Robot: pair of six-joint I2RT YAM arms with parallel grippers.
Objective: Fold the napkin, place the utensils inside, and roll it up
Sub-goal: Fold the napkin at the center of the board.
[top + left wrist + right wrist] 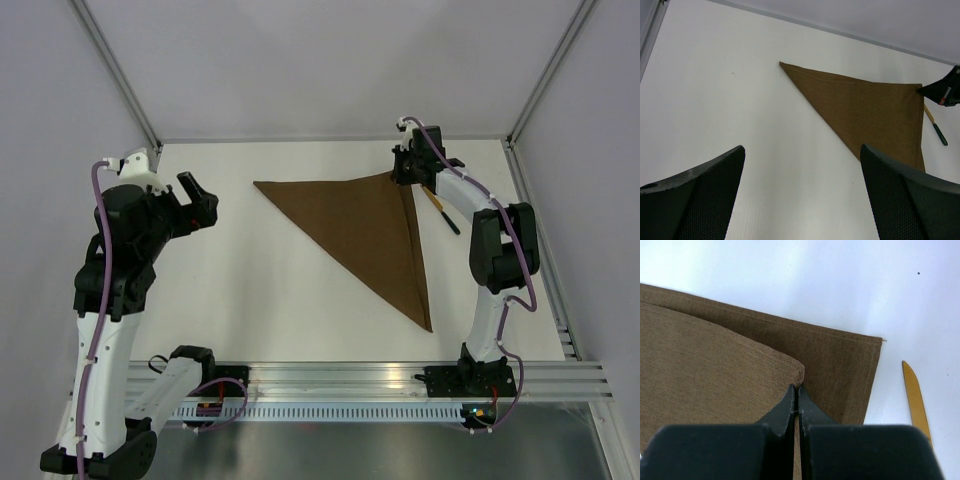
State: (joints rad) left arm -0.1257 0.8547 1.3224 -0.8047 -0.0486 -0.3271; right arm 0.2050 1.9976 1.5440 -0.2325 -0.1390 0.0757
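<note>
The napkin [365, 230] lies on the white table folded into a dark-brown triangle, its long point toward the near edge. My right gripper [405, 172] sits at its far right corner. In the right wrist view the right gripper [798, 387] is shut on the lifted corner of the napkin's [715, 365] top layer, above the layer underneath. The utensil [440, 210], a slim knife with a yellow blade [916, 400] and black handle, lies just right of that corner. My left gripper [200, 200] hovers open over bare table, left of the napkin [865, 112], nothing between its fingers [710, 185].
An aluminium rail [400, 380] runs along the near edge by the arm bases. Grey walls with corner posts [120, 75] close in the back and sides. A narrow track [560, 320] borders the table's right side.
</note>
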